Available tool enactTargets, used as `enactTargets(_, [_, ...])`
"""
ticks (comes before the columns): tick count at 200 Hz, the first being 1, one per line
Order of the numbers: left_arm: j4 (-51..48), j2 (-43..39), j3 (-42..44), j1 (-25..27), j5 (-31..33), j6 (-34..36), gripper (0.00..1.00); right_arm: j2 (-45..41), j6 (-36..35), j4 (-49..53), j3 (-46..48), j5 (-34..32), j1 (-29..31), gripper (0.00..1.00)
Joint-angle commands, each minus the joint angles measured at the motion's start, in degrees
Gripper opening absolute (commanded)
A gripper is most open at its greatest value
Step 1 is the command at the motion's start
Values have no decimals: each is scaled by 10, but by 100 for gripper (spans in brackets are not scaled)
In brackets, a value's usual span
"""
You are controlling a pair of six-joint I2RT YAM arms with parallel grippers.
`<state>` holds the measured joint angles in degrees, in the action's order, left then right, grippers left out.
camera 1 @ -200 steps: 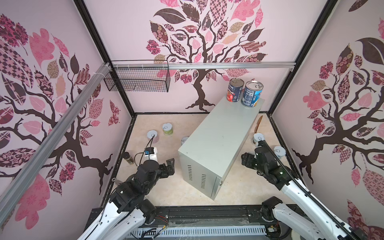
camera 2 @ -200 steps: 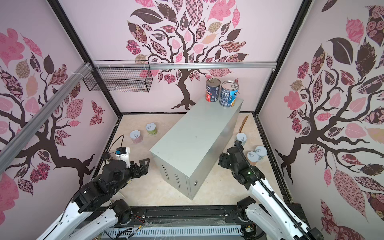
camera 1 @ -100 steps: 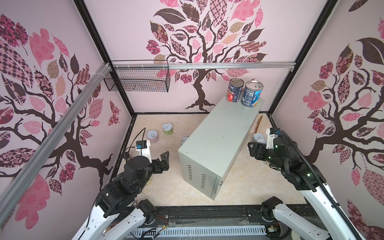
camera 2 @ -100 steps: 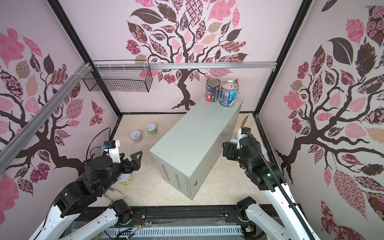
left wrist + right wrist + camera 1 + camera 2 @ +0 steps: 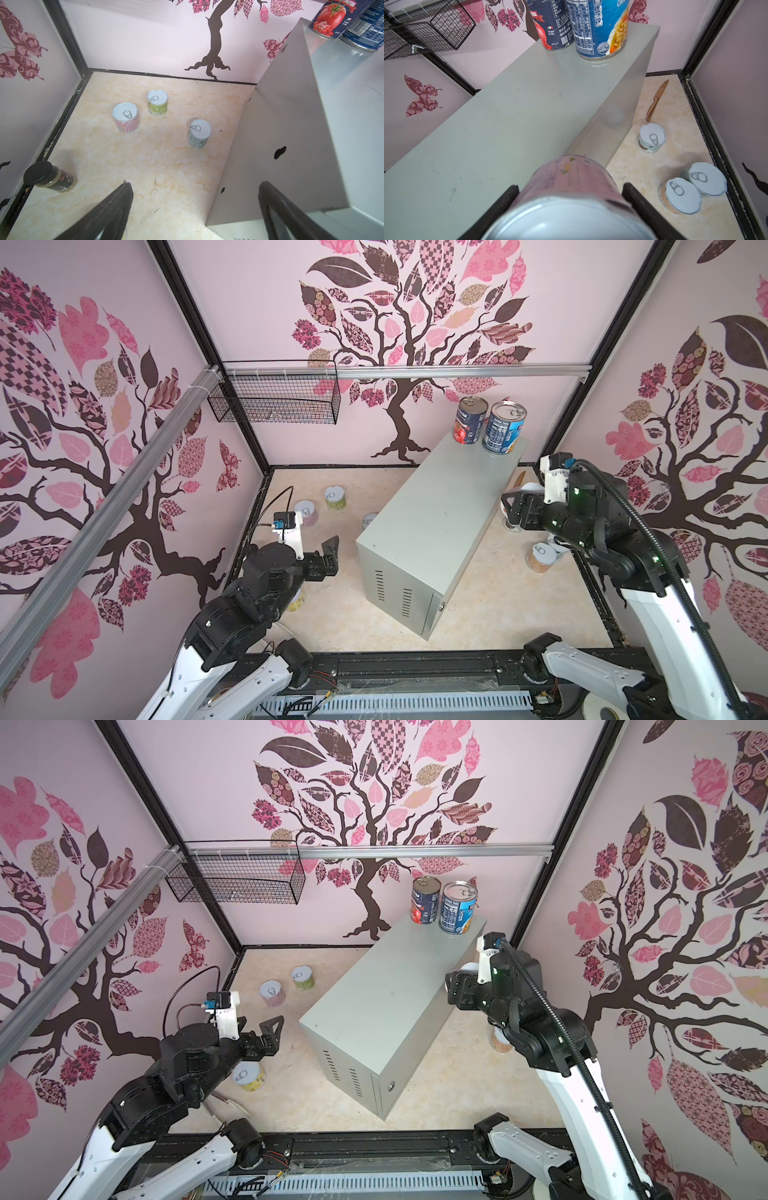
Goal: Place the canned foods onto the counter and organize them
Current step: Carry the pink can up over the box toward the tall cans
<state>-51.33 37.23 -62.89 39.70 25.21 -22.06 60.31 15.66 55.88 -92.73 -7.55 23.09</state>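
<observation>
Right wrist view: pink can is clamped between the jaws of the right gripper, over the edge of the counter. Judged step: placement. Next, lower it upright short of the two tall cans ahead. Left gripper: spread, empty.

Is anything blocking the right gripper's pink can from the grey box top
Nothing visible. The right gripper holds the pink can at the counter's edge; the top beside it is bare, the tomato can and blue can at its far end.
</observation>
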Motion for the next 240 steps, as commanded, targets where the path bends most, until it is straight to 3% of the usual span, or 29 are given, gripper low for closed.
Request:
enactTargets(1, [8, 7, -28, 1, -3, 25, 98, 41, -30, 13, -81, 18, 2, 63])
enactTargets(71, [23, 24, -27, 1, -2, 52, 98, 181, -62, 61, -244, -7, 2, 64])
enactTargets(146, [43, 28, 13, -6, -9, 55, 98, 294, -63, 68, -338, -57, 2, 65])
enactTargets(202, [57, 30, 34, -52, -53, 56, 98, 348, -67, 67, -386, -107, 0, 67])
enactTargets(240, [63, 34, 43, -52, -56, 52, 98, 369, -66, 72, -407, -117, -11, 68])
